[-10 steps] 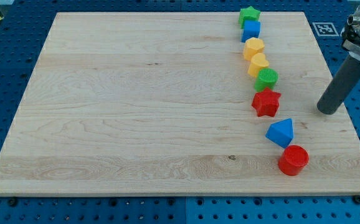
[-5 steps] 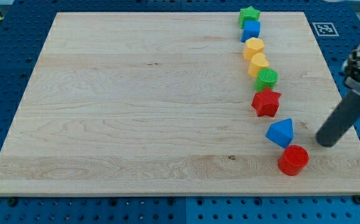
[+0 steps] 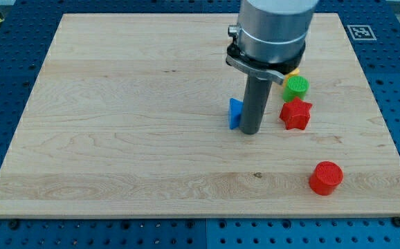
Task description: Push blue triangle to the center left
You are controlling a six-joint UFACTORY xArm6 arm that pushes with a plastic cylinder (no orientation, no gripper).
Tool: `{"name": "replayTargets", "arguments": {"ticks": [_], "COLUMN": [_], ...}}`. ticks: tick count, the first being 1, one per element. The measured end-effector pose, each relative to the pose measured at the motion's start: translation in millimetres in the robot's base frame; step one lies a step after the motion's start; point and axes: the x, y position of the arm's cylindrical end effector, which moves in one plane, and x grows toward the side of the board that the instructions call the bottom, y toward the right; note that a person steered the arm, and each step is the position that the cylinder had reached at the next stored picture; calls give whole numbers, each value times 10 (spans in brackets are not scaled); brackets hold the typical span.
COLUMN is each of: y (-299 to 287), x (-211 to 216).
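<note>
The blue triangle (image 3: 235, 114) lies on the wooden board (image 3: 117, 124), a little right of the board's middle, mostly hidden behind my rod. My tip (image 3: 249, 131) rests on the board touching the triangle's right side. The arm's grey body covers the view's top middle and hides the blocks behind it.
A red star (image 3: 296, 114) lies right of my tip, with a green cylinder (image 3: 297, 86) just above it. A sliver of a yellow block (image 3: 292, 71) shows beside the arm. A red cylinder (image 3: 325, 178) stands near the board's bottom right.
My tip has swept from the board's right edge toward the middle. The blue triangle has moved left and up, away from the red cylinder. The arm now hides the upper blocks.
</note>
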Motion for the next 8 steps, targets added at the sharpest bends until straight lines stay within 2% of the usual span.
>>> {"name": "replayTargets", "arguments": {"ticks": [2, 3, 6, 8], "y": [-37, -233, -1069, -1701], "x": [-412, -482, -1001, -1088]}}
